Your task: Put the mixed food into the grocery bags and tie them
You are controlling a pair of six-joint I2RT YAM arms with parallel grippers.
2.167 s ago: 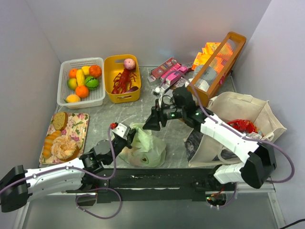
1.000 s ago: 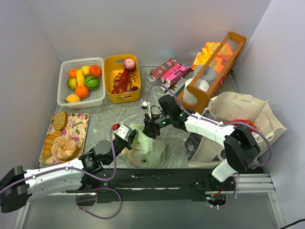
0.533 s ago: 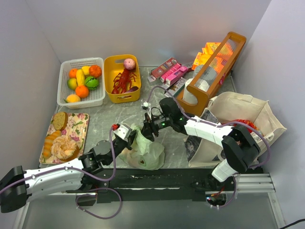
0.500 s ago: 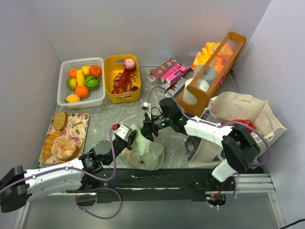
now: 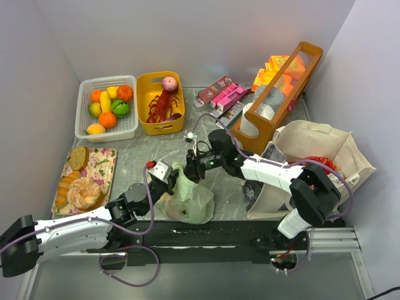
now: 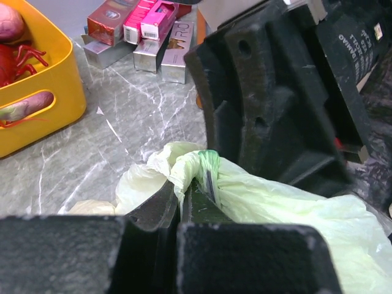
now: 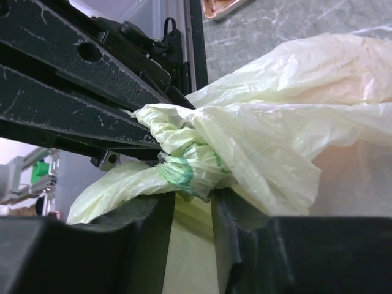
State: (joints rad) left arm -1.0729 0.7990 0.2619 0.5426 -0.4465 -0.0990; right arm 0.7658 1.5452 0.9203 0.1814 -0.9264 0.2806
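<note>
Pinching a handle of the pale green plastic bag (image 5: 190,200), the left tool (image 6: 182,199) anchors it. The right tool (image 7: 193,208), narrow, closes on the twisted neck, presumably for knotting.

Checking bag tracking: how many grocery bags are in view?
2: pale green plastic bag at centre front; beige canvas tote at the right edge. Others may be hidden.

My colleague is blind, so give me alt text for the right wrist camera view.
Close-up: the right claw closes on the bunched handle of a pale green plastic bag, while the left claw pinches the same bunch from the upper left. Grey marbled table behind.
</note>
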